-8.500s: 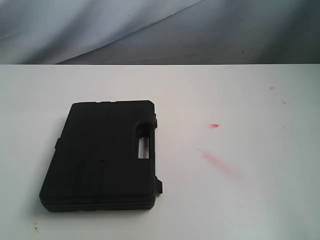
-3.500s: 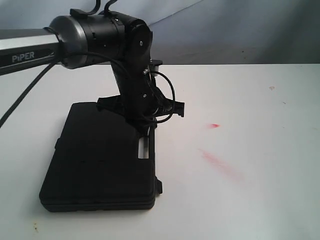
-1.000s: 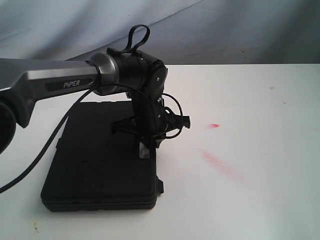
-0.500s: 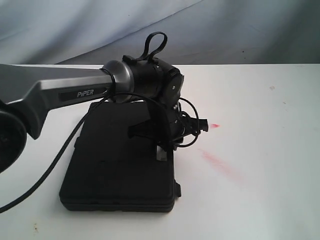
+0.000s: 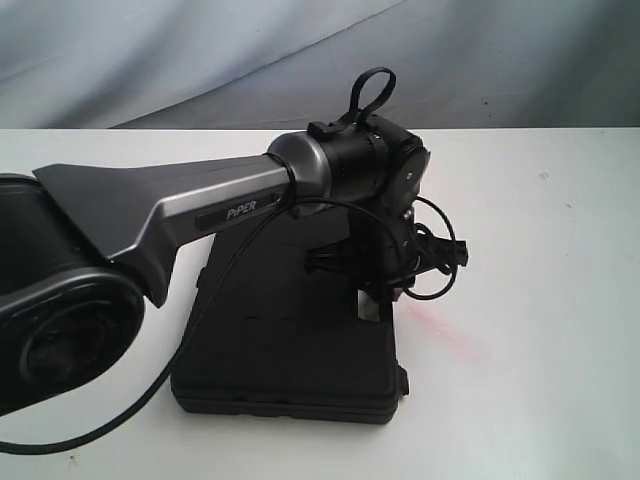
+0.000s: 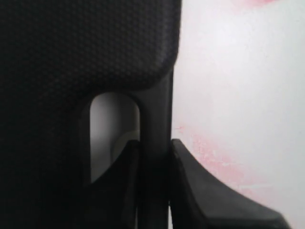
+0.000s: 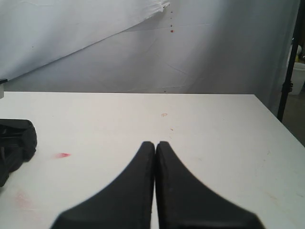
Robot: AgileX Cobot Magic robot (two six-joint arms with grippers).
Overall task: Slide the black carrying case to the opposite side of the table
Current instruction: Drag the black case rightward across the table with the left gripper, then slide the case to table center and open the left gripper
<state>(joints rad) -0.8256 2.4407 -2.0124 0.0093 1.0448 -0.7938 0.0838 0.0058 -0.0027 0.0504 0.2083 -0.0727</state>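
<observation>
The black carrying case (image 5: 280, 345) lies flat on the white table (image 5: 545, 290), left of centre. My left gripper (image 5: 376, 300) reaches down at the case's right edge and is shut on the case's handle bar (image 6: 155, 129), one finger inside the handle opening and the other outside it. The textured case lid (image 6: 86, 47) fills much of the left wrist view. My right gripper (image 7: 155, 144) is shut with nothing in it, hovering over bare table (image 7: 219, 129); it does not show in the exterior view.
A faint red smear (image 5: 450, 340) marks the table just right of the case, and shows too in the left wrist view (image 6: 217, 160). A small red spot (image 7: 62, 155) lies near a dark object (image 7: 16, 138). A grey cloth backdrop (image 5: 500, 60) hangs behind the table's far edge.
The left arm has moved right with the handle held, and the case has slid right across the table, toward the red smear.
</observation>
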